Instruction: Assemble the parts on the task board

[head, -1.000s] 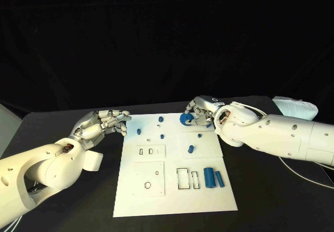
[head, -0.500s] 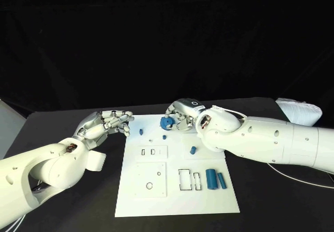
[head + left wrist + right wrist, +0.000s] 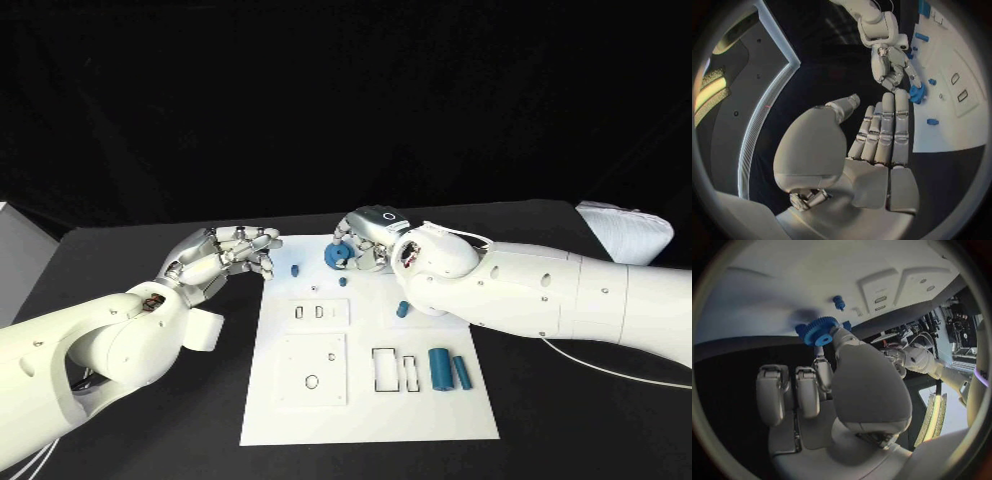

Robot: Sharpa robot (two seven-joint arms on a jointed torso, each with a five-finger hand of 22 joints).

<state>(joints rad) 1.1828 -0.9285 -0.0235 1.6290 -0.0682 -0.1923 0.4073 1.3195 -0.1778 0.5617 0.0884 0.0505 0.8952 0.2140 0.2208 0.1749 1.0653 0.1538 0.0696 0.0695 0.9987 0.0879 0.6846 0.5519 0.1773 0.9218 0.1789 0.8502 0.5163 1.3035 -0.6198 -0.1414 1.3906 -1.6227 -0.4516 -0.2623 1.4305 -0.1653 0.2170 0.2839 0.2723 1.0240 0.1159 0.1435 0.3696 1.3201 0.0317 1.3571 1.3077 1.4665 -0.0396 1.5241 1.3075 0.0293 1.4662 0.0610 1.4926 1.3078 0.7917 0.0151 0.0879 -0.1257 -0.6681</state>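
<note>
White task board [image 3: 368, 400] flat on table; blue gear [image 3: 336, 256] above its far edge

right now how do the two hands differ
The right hand holds a blue gear over the white board's far edge; the left hand holds nothing, fingers apart, beside the board's left corner. Both are silver, on white arms.

This looks like a robotics lab set up for recording. A black desk [image 3: 577, 420] stands before a black backdrop [image 3: 346, 100] that shuts off the room behind. On the desk lies a white task board [image 3: 361, 400] with cut-out slots and small blue parts [image 3: 446, 370], a test fixture rather than real work. A cable [image 3: 620, 372] trails across the desk.
</note>
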